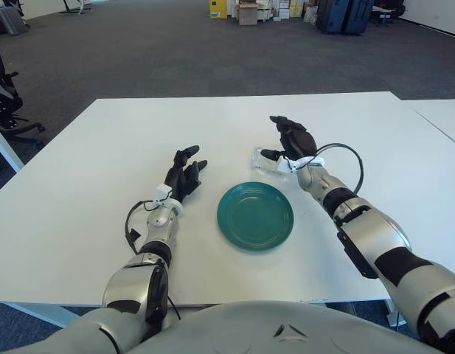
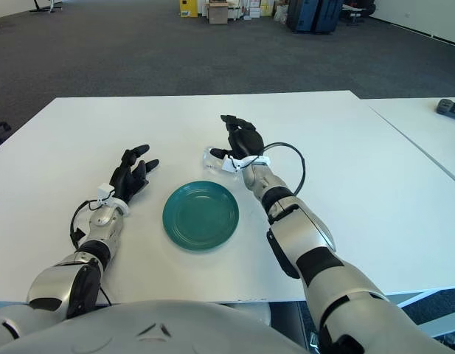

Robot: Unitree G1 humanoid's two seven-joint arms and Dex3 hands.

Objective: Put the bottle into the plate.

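Note:
A small clear bottle (image 1: 265, 162) lies on its side on the white table (image 1: 102, 147), just beyond the far right rim of the teal plate (image 1: 255, 215). My right hand (image 1: 280, 140) is over the bottle. Its fingers are spread and point away from me, and the thumb sits by the bottle's left end. The fingers are not closed around it. The bottle is partly hidden under the palm. My left hand (image 1: 184, 171) shows to the left of the plate with relaxed fingers and holds nothing.
A second white table (image 1: 441, 114) adjoins at the right, with a dark device (image 2: 450, 108) on it. An office chair (image 1: 2, 103) stands off the table's left side. Boxes and cases stand far back on the carpet.

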